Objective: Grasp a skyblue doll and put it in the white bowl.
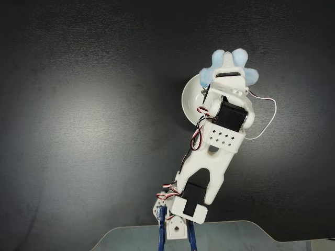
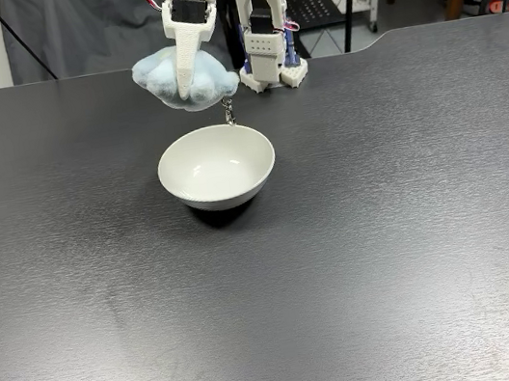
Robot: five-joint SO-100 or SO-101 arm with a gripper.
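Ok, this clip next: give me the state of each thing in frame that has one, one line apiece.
skyblue doll: lifted off the table, clamped in the claw, hanging above the bowl; its keychain clasp dangles down.
white bowl: upright on the dark table, nothing inside.
claw: shut on the doll, pointing down, raised above the bowl's far rim.
table: dark, bearing the bowl and the arm's base.

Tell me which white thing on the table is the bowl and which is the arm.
The white bowl is the round glossy dish resting on the table; the jointed arm stands behind it, its pincer holding the skyblue doll above.
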